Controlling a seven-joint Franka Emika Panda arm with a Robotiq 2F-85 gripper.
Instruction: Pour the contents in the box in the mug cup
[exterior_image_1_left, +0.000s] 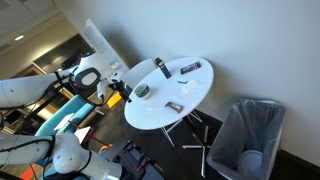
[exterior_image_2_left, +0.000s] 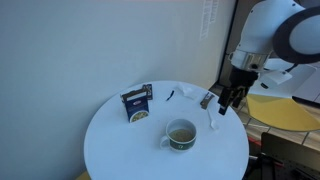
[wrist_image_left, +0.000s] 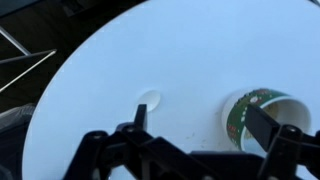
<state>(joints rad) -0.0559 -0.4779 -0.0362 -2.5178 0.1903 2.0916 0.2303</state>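
Note:
The box (exterior_image_1_left: 160, 67) is small, dark and upright with a pale patch, and stands near the far side of the white round table (exterior_image_1_left: 190, 92). It also shows in an exterior view (exterior_image_2_left: 137, 103). The mug cup (exterior_image_1_left: 142, 91) is white with a green band and upright near the table edge; it shows in both exterior views (exterior_image_2_left: 181, 134) and in the wrist view (wrist_image_left: 256, 114). My gripper (exterior_image_2_left: 228, 99) is open and empty, at the table's edge beside the mug and apart from it. In the wrist view my gripper (wrist_image_left: 203, 122) has its right finger in front of the mug. The box is out of the wrist view.
A flat dark oblong with white marks (exterior_image_1_left: 190, 68) lies at the back of the table. A small flat grey piece (exterior_image_1_left: 172, 106) lies near its front. A mesh bin (exterior_image_1_left: 268, 115) with a pale bluish cup-like thing (exterior_image_1_left: 250, 158) stands on the floor beside the table.

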